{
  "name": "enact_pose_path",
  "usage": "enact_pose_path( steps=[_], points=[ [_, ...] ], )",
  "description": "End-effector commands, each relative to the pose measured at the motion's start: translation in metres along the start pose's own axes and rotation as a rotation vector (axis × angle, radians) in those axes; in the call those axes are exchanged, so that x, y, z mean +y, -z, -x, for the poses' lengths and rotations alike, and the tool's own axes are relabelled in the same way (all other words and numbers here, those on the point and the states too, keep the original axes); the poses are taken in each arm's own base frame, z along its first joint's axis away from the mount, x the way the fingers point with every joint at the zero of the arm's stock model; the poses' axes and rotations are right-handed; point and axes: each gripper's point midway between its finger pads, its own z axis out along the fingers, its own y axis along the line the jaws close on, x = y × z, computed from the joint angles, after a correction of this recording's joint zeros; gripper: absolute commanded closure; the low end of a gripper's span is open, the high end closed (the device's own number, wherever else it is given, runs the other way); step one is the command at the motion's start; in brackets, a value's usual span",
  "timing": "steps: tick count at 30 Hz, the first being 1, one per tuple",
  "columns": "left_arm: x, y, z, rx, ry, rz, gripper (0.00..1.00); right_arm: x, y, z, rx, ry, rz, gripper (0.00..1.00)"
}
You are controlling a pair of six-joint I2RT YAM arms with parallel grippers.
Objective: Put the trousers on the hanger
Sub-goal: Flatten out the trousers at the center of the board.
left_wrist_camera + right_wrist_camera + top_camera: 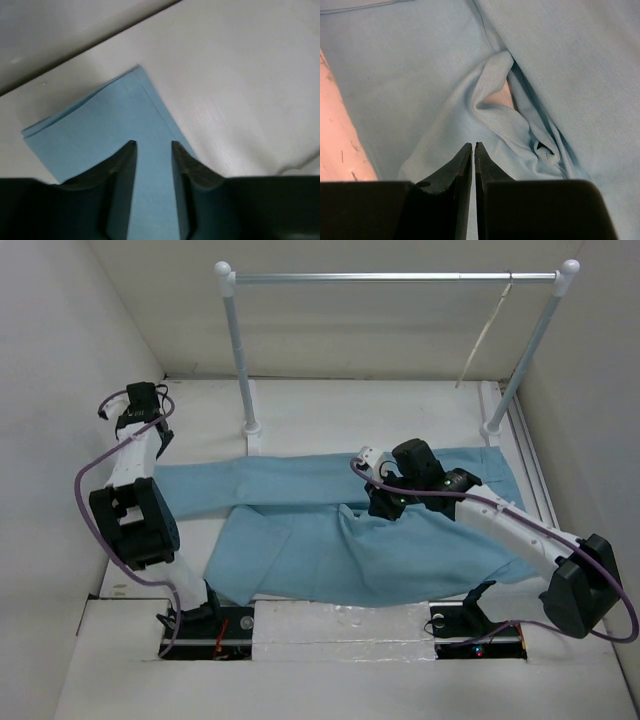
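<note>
With the trousers [300, 550] flat on the table [330, 410] and the hanger [487, 330] on the far-right rail [380, 278], the left claw [152, 145] gapes open over a leg end and the right claw [472, 145] is closed at the crotch folds, gripping cloth or not I cannot tell, so a lift may slip or bunch.

No legible text, labels, brands, numbers or signs anywhere.

White arms [500, 515], black joints [140, 525], purple cables [82, 485], dark tapered gripper fingers [122, 170].
</note>
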Motion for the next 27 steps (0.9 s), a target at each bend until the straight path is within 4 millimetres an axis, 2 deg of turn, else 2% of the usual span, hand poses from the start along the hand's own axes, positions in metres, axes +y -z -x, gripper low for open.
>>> enact_pose_path(
  steps=[1, 2, 3, 7, 8, 12, 18, 22, 23, 24, 25, 26, 27],
  points=[
    [0.005, -0.029, -0.028, 0.113, -0.003, 0.067, 0.67, 0.008, 0.007, 0.012, -0.050, 0.052, 0.034, 0.88],
    [0.004, -0.038, -0.033, 0.124, -0.002, 0.078, 0.60, 0.008, 0.009, 0.012, -0.051, 0.052, 0.032, 0.88],
    [0.000, -0.041, -0.032, 0.124, 0.011, 0.072, 0.59, 0.008, 0.010, 0.011, -0.050, 0.052, 0.029, 0.88],
    [-0.014, -0.062, -0.039, 0.162, 0.026, 0.075, 0.56, 0.011, 0.009, 0.006, -0.033, 0.039, 0.025, 0.88],
    [-0.013, -0.072, -0.046, 0.179, 0.018, 0.092, 0.56, 0.014, 0.008, 0.005, -0.029, 0.044, 0.033, 0.88],
    [-0.013, -0.089, -0.053, 0.182, 0.007, 0.115, 0.55, 0.020, 0.005, -0.003, -0.008, 0.020, 0.038, 0.88],
    [0.016, -0.108, -0.088, 0.226, -0.049, 0.197, 0.55, 0.025, 0.003, -0.009, 0.008, 0.002, 0.038, 0.88],
    [0.028, -0.111, -0.099, 0.227, -0.060, 0.219, 0.58, 0.022, 0.008, -0.006, 0.006, 0.016, 0.014, 0.88],
    [0.029, -0.111, -0.101, 0.227, -0.062, 0.220, 0.61, 0.022, 0.010, -0.004, -0.001, 0.022, 0.011, 0.88],
    [0.028, -0.112, -0.100, 0.223, -0.066, 0.212, 0.79, 0.023, 0.011, -0.006, 0.000, 0.021, 0.012, 0.88],
    [0.026, -0.112, -0.101, 0.227, -0.073, 0.198, 0.79, 0.023, 0.011, -0.006, 0.003, 0.022, 0.012, 0.88],
    [0.024, -0.111, -0.098, 0.223, -0.079, 0.190, 1.00, 0.024, 0.014, -0.006, -0.001, 0.023, 0.011, 0.88],
    [0.026, -0.109, -0.094, 0.216, -0.086, 0.206, 1.00, 0.024, 0.015, -0.009, 0.002, 0.022, 0.010, 0.88]
  ],
)
